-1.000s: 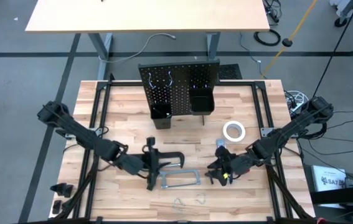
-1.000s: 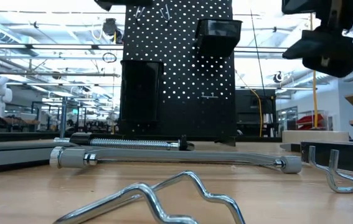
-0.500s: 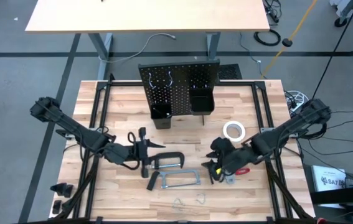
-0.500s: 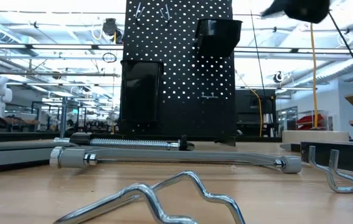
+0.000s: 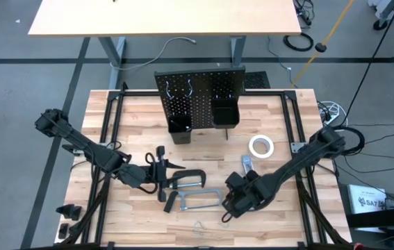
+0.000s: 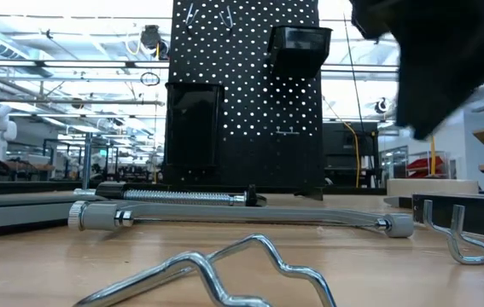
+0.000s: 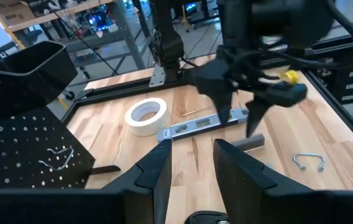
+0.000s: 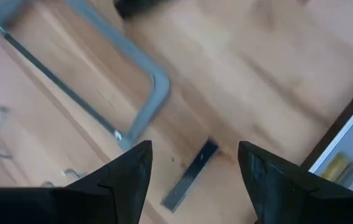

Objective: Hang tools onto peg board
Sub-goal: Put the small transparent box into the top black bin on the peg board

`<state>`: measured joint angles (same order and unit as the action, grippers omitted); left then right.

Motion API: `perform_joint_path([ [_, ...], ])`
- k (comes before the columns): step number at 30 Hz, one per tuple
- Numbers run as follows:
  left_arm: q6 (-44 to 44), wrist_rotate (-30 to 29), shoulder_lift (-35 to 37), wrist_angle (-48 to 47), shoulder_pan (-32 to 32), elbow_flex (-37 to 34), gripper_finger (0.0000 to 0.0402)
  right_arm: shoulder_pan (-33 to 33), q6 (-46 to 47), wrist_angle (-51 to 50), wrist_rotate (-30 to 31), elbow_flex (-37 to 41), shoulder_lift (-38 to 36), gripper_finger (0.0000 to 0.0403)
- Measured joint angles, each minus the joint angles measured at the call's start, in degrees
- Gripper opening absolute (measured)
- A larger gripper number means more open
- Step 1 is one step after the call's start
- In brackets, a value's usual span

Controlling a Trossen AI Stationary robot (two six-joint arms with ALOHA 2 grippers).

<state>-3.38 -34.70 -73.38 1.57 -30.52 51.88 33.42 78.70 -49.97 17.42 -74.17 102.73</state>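
The black peg board stands upright at the table's far side, with two bins and hooks on it. A black C-clamp and a grey hacksaw lie flat near the middle. A white tape roll and a grey level lie to the right. My left gripper hovers open just left of the C-clamp, with nothing between its fingers. My right gripper points down, open, above bare wood by the hacksaw's right end. The other tools are hidden or out of view.
Loose wire hooks lie near the front edge, and they also show close up in the low view. A small dark strip lies on the wood below my right gripper. A black frame runs along the table's sides.
My right gripper has come down, staying over nearly the same spot by the hacksaw's right end, tipping from a shallow slant to pointing steeply down. My left gripper has drawn back toward the left edge and risen a little off the C-clamp, which has stayed in place.
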Motion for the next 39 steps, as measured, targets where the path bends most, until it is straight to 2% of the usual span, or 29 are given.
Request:
perform_joint_path([
  [7, 0.07, 0.00, 0.00, -0.11, 0.00, 0.00, 0.0123, 2.07, 6.20, -1.15, -1.06, 0.00, 4.09, 0.0231],
  [17, 0.26, 0.00, 0.00, 0.02, 0.00, 0.00, 0.0123, 2.37, 5.21, 1.39, -4.10, 0.00, 9.00, 0.0225],
  [22, 1.37, 0.00, 0.00, -0.93, 0.00, 0.00, 0.0123, 2.33, 3.21, 1.43, -4.29, 0.00, 9.69, 0.0181],
  [25, 1.46, 0.00, 0.00, -0.91, 0.01, 0.00, 0.0123, 2.33, 1.63, 1.42, -4.29, 0.00, 9.63, 0.0131],
  [29, 1.48, 0.00, 0.00, -0.89, 0.02, 0.00, 0.0123, 2.33, -0.76, 1.49, -4.18, 0.00, 9.51, 0.0042],
  [39, 1.48, 0.00, 0.00, -1.26, 0.00, 0.00, 0.0123, 2.46, -2.90, 1.65, -3.79, 0.00, 8.83, 0.0037],
])
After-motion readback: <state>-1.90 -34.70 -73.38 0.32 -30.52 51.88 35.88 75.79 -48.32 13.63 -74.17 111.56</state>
